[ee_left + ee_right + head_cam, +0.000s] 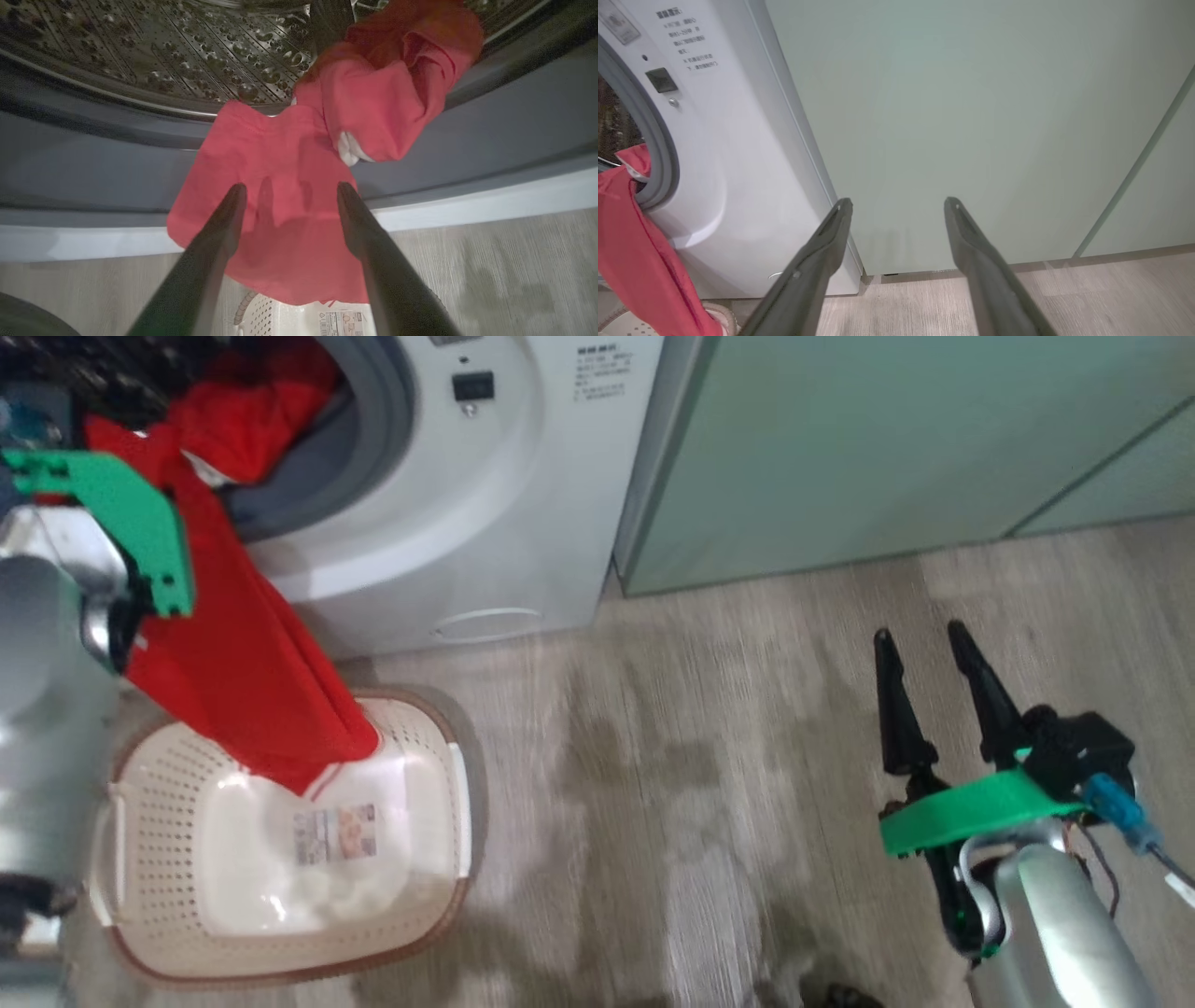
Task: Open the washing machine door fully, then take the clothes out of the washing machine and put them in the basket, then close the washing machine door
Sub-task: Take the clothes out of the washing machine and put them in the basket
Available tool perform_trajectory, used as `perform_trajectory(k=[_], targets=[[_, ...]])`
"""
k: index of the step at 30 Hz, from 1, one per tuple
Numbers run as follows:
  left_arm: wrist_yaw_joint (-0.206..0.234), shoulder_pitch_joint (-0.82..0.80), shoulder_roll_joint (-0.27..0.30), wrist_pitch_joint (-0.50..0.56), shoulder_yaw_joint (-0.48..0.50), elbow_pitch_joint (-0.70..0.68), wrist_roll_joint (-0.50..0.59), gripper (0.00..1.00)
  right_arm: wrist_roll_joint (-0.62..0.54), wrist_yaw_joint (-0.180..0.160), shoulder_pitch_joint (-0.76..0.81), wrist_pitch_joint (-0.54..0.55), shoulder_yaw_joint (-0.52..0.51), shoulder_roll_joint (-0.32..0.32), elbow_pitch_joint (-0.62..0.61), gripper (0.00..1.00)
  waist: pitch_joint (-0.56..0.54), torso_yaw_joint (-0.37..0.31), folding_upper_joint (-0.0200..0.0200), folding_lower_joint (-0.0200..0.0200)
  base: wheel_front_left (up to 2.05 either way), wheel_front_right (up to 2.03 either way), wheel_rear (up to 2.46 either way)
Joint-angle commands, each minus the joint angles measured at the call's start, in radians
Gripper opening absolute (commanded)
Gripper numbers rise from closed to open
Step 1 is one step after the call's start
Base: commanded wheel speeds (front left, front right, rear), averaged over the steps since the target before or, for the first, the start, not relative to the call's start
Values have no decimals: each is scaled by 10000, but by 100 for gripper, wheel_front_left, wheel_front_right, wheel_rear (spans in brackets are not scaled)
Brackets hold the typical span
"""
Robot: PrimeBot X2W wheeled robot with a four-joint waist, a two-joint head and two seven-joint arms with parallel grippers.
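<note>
The white washing machine (pixel 485 504) stands at the upper left with its drum mouth uncovered; its door is out of view. The red clothes (pixel 233 653) trail from the drum over the grey ring down into the cream basket (pixel 462 803) on the floor below. In the left wrist view my left gripper (pixel 290 186) is open just in front of the hanging clothes (pixel 285 242), casting finger shadows on them, with the drum ring (pixel 70 172) behind. My right gripper (pixel 920 633) hovers open and empty over the floor at the right, and it points at the cabinet in its own wrist view (pixel 899 201).
Pale green cabinets (pixel 887 448) stand right of the washer, also ahead of the right gripper (pixel 971 116). Wood-look floor (pixel 700 756) lies between basket and right arm. My left arm's green bracket (pixel 131 523) hangs beside the clothes. The basket rim (pixel 280 322) sits under the left fingers.
</note>
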Motion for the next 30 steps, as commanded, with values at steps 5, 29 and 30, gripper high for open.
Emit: perform_trajectory(k=[5,29,30], targets=[[-109,-1596,410,140,-133,894,261,100,136,-7,-467,-107,147,31,-455,100,992,-373,0,0,0,0,0],[311,-2304,513,-1214,-967,3843,769,0,199,-7,-444,-107,27,31,-420,100,879,-268,0,0,0,0,0],[282,-2207,500,-1401,-963,3865,736,0,186,-7,-401,-107,41,31,-392,100,767,-224,0,0,0,0,0]])
